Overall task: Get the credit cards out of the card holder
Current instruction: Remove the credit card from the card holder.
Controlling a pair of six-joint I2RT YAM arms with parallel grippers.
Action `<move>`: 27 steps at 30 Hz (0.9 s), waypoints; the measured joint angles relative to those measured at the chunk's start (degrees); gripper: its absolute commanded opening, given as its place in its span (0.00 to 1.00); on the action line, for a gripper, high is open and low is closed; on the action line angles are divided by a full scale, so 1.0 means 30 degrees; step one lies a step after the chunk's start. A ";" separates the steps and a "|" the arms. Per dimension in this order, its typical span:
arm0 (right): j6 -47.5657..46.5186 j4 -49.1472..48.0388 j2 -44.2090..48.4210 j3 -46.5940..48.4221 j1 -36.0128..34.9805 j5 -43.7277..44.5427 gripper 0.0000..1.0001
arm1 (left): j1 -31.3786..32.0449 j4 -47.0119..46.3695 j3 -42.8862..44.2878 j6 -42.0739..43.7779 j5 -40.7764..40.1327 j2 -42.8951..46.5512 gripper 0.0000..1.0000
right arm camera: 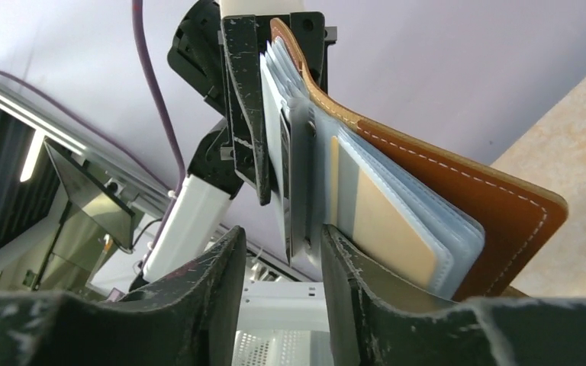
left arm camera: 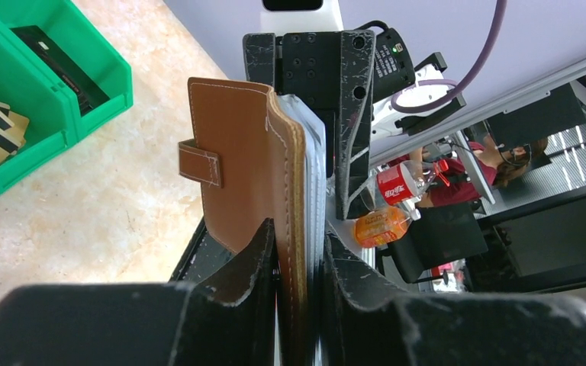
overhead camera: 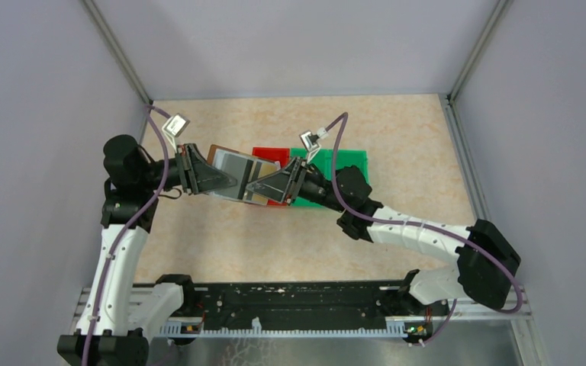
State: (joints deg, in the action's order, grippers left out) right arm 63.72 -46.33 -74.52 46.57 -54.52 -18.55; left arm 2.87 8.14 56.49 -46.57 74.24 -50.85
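Note:
The brown card holder (overhead camera: 233, 169) hangs open in the air between both arms. My left gripper (left arm camera: 299, 259) is shut on its brown cover (left arm camera: 236, 145) and the pale pockets behind it. In the right wrist view the card holder (right arm camera: 473, 202) fans out its clear pockets, one holding a gold credit card (right arm camera: 385, 221). My right gripper (right arm camera: 284, 252) stands open, its jaws apart on either side of a clear pocket with a grey card (right arm camera: 297, 191); a gap shows beside the left finger. The right gripper (overhead camera: 253, 187) meets the holder's near edge.
A green bin (overhead camera: 343, 164) and a red bin (overhead camera: 271, 155) sit on the table behind the holder. In the left wrist view the green bin (left arm camera: 61, 84) holds a dark card (left arm camera: 53, 65) and a tan one (left arm camera: 0, 130). Grey walls enclose the table.

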 measured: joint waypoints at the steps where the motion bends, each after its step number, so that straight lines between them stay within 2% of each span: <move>1: 0.0051 -0.0233 -0.0058 0.0036 0.0000 -0.0080 0.43 | -0.0007 -0.0095 0.0000 -0.0066 0.0000 0.0000 0.14; 4: 0.0248 -0.0495 -0.0503 0.0510 0.0000 -0.0401 0.42 | -0.0007 -0.0270 0.0007 -0.0189 0.0007 0.0007 0.13; 7: 0.0532 -0.0772 -0.1093 0.1115 0.0029 -0.0874 0.37 | -0.0073 -0.0437 0.0007 -0.0240 0.0000 0.0022 0.13; 9: 0.0736 -0.0882 -0.1304 0.1268 0.0109 -0.1071 0.29 | -0.0153 -0.0583 0.0022 -0.0313 0.0007 0.0036 0.13; 11: 0.0969 -0.1100 -0.1508 0.1297 0.0175 -0.1268 0.17 | -0.0175 -0.0714 0.0044 -0.0415 0.0029 0.0058 0.13; 15: 0.1552 -0.1574 -0.1807 0.1297 0.0350 -0.1501 0.01 | -0.0175 -0.0801 0.0087 -0.0495 0.0197 0.0117 0.13; 21: 0.2295 -0.2565 -0.1938 0.1027 0.0488 -0.1902 0.00 | -0.0095 -0.0947 0.0095 -0.0612 0.0357 0.0146 0.28; 27: 0.2477 -0.3264 -0.1370 -0.0073 0.0969 -0.1880 0.00 | 0.0015 -0.0583 0.0138 -0.0437 0.0342 0.0051 0.27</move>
State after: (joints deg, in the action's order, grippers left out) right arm 71.16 -56.12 -78.63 46.35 -51.62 -24.18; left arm 2.92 6.39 56.90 -47.88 75.26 -50.70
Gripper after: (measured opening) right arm 0.006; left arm 0.290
